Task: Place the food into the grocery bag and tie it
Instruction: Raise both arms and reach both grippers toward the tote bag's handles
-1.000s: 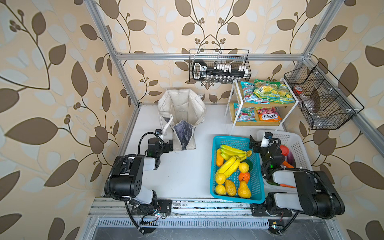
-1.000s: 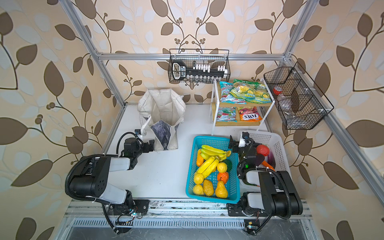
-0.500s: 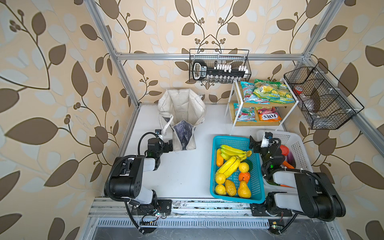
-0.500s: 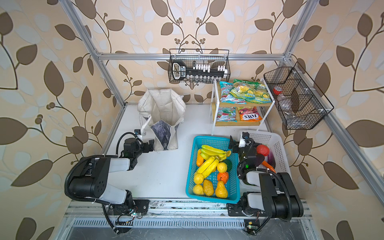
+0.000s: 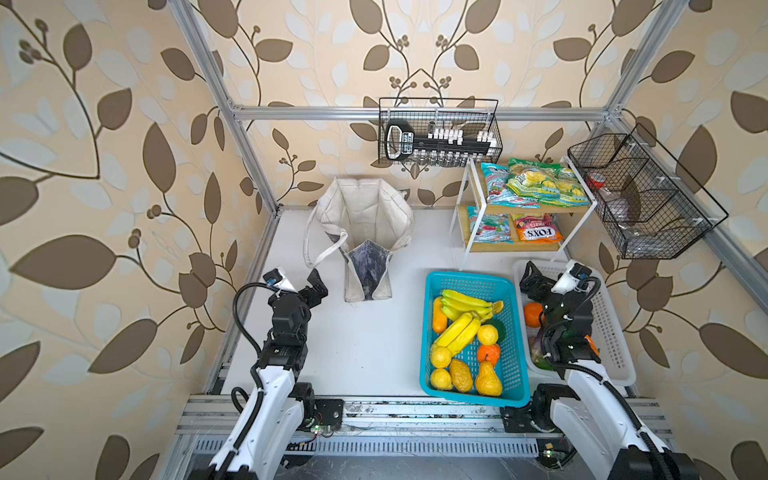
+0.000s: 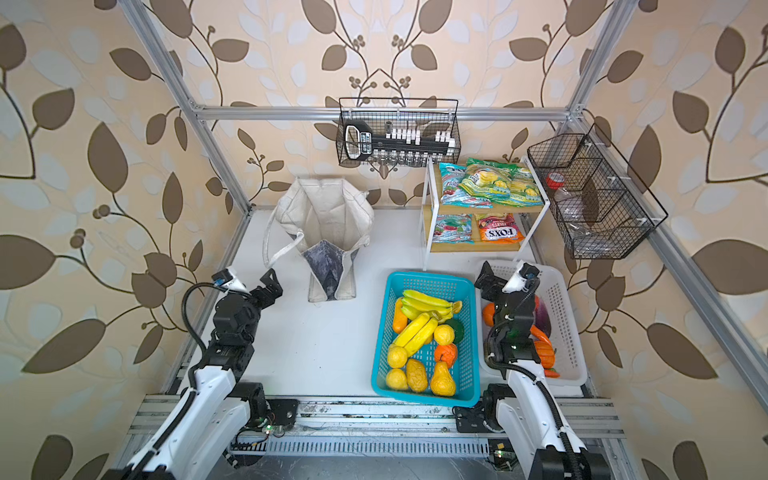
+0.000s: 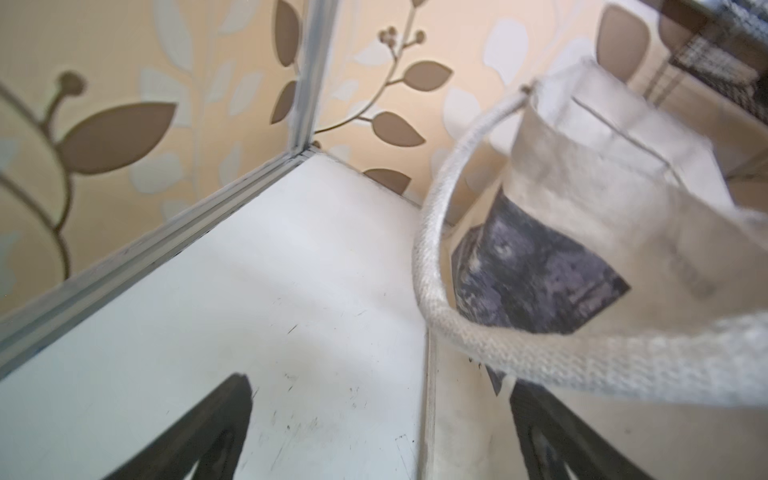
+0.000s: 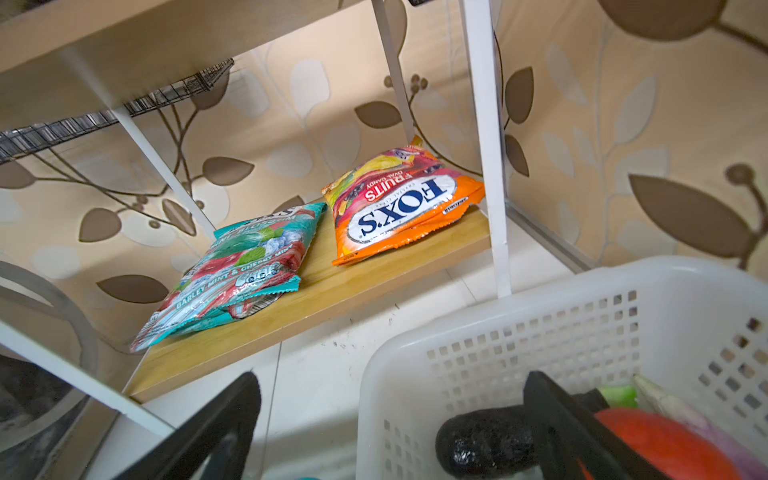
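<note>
Grocery bag (image 5: 361,216): stands open at the back of the table (image 5: 374,353), left of the shelf rack (image 5: 511,248).

Left gripper (image 7: 378,384): jaws spread wide, gripping nothing, low beside the bag's front left corner. A rope handle (image 7: 432,257) loops close to one finger; contact cannot be determined.

Right gripper (image 8: 392,376): jaws spread, empty, straddling the white basket's (image 5: 615,332) far rim and facing the snack packets (image 8: 399,208) on the rack's lower shelf.

Food: banana bunch (image 5: 467,300) and lemon (image 5: 487,334) lie in the teal basket (image 5: 467,277); the orange fruit (image 5: 533,313) lies in the white basket.
</note>
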Available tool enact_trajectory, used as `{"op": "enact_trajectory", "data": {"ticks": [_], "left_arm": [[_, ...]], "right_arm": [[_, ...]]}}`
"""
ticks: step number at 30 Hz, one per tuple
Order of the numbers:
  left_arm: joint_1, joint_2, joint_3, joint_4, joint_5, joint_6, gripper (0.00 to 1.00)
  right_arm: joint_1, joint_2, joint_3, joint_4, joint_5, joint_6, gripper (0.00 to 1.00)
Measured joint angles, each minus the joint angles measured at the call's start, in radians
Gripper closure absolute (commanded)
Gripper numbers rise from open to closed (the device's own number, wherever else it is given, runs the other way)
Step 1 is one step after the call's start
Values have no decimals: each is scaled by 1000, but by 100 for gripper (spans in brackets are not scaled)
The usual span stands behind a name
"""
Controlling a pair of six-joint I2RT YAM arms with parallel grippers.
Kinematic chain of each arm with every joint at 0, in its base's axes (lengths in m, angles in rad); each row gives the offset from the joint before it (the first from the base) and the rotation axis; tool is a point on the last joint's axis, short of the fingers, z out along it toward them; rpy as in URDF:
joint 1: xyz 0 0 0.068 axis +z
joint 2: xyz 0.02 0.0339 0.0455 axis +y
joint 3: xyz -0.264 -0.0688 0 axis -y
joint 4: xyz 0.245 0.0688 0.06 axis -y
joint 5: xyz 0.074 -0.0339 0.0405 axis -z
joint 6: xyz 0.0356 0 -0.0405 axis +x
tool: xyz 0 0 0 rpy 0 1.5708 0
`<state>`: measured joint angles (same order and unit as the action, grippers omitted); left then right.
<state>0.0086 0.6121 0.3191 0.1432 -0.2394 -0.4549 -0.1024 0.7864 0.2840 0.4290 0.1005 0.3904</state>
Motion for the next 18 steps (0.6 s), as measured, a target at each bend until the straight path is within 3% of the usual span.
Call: {"op": "enact_trajectory", "data": {"ticks": [4,9,15,18], "left_arm": [[6,-103,158,-228,-10,-98,1],[6,-153,370,-402,8,-127,1],[3,34,599,-501,220,-94,1],[-53,161,703,-545,288,-42,1]], "right_arm": [[5,20,65,-117,-131,38,1],[76,3,156,-192,-238,40,3],[309,13,278,-310,-243,-37,3],[439,50,363,-368,-200,-90,4]]}}
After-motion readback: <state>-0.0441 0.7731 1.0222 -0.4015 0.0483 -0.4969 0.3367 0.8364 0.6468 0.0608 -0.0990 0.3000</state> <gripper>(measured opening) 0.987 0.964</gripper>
